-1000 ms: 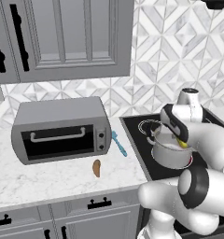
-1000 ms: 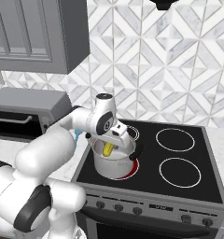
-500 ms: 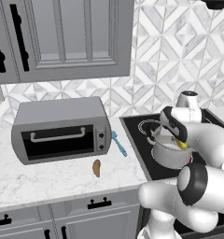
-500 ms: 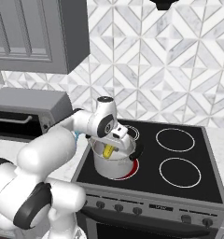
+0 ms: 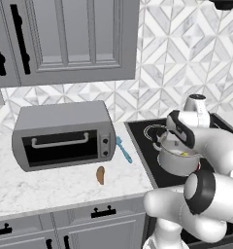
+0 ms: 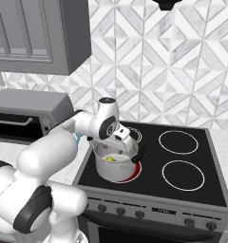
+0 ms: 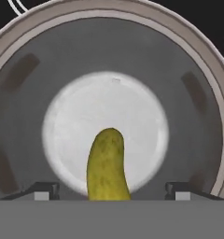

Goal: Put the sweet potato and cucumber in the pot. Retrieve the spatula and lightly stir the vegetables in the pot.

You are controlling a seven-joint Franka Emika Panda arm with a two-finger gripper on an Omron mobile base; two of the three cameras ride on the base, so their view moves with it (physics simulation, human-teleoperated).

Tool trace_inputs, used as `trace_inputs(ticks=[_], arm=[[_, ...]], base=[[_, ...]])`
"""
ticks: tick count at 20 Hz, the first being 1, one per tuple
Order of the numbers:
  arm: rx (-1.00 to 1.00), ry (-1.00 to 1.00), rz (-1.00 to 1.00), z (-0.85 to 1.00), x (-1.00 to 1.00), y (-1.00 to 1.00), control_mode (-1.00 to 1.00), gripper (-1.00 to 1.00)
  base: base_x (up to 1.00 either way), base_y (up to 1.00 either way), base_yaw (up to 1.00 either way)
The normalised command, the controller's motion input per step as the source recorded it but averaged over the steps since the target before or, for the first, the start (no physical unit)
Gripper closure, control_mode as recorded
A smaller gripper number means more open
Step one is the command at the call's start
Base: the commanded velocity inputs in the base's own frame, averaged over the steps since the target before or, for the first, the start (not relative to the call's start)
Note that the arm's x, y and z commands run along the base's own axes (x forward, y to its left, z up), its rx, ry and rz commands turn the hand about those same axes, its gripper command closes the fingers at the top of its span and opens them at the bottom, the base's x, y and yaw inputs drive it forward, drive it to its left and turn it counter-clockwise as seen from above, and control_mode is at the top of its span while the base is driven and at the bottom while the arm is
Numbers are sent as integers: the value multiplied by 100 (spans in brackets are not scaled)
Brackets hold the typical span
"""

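Note:
The steel pot [image 5: 173, 165] [image 6: 117, 172] stands on the front left burner, a red ring at its base. My gripper [image 5: 183, 145] [image 6: 123, 144] [image 7: 111, 191] hangs straight over its mouth, jaws open wide. The yellow-green cucumber [image 7: 107, 164] [image 6: 111, 159] [image 5: 186, 154] is inside the pot [image 7: 25, 70], between my spread fingertips [image 7: 45, 189] and touching neither. The orange-brown sweet potato [image 5: 100, 175] lies on the marble counter in front of the toaster oven. The light-blue spatula [image 5: 123, 149] lies on the counter between the oven and the stove.
A grey toaster oven [image 5: 65, 133] sits on the counter to the left. The black stove [image 6: 182, 190] has two free burners [image 6: 177, 141] to the right of the pot. Grey wall cabinets [image 5: 65, 39] hang above the oven.
The jaws have opened and let go of the cucumber, which now sits lower in the pot. The hand has stayed over the pot.

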Motion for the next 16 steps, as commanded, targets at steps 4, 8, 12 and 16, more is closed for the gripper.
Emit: trace_inputs(ticks=[4,8,12,16], arm=[[0,-5,-2,66,-20,0,-100,-100],[0,-12,-4,100,-69,1,-100,-100],[0,-1,-2,100,-84,39,-100,-100],[0,5,0,70,-81,100,-100,-100]], base=[[0,0,0],[0,0,0],[0,0,0],[0,0,0]])
